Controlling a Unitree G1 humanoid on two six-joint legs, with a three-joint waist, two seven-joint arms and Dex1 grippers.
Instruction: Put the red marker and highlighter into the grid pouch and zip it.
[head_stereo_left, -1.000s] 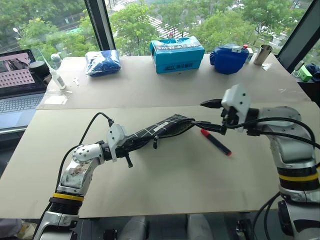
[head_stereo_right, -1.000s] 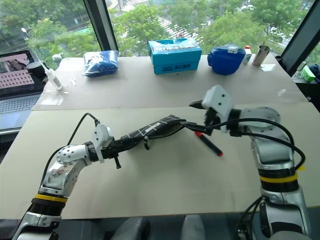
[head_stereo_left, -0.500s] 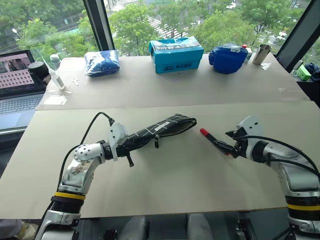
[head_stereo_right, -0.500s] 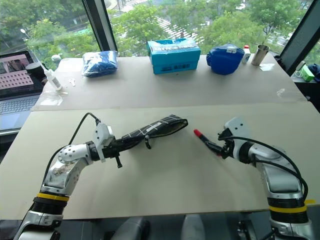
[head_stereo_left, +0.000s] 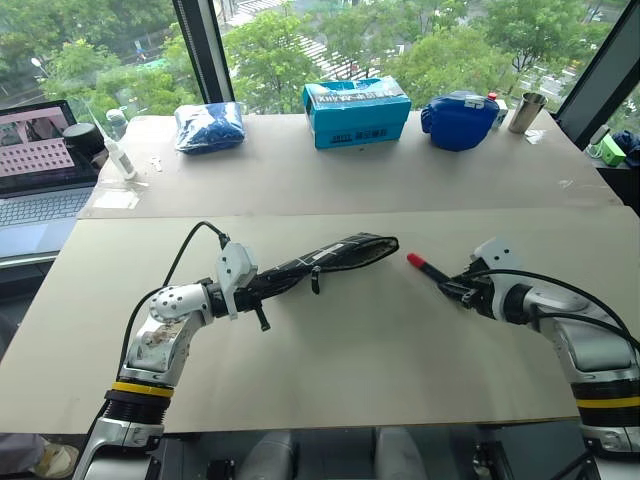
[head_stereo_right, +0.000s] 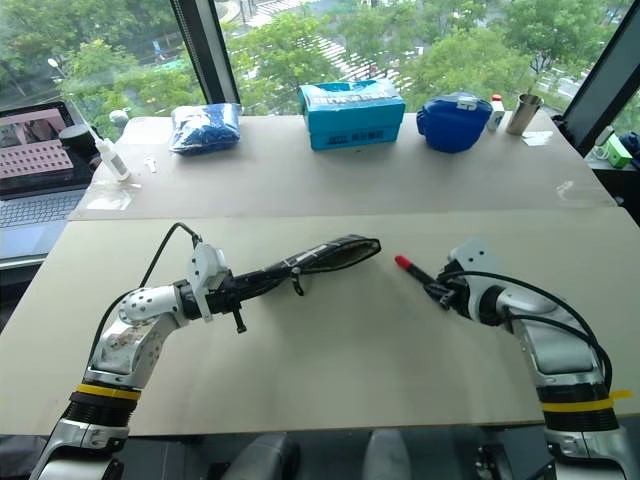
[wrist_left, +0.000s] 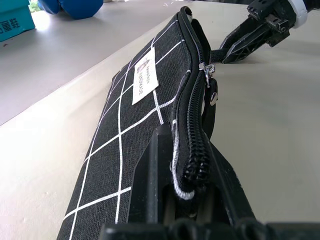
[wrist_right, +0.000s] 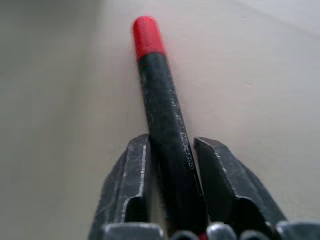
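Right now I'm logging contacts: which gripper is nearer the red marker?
Right. The right gripper has its fingers around the red marker; the left gripper holds the grid pouch, apart from it.

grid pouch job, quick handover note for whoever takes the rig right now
Left gripper: shut on the end of the grid pouch, holding it off the table with its open mouth toward the right arm.
Right gripper: fingers closed on the black body of the red marker, red cap pointing toward the pouch; the marker looks low at the table.
Done: pouch held, marker gripped.
Left: lift the marker and slide it into the pouch, then zip. I cannot see the highlighter; it may already be inside.
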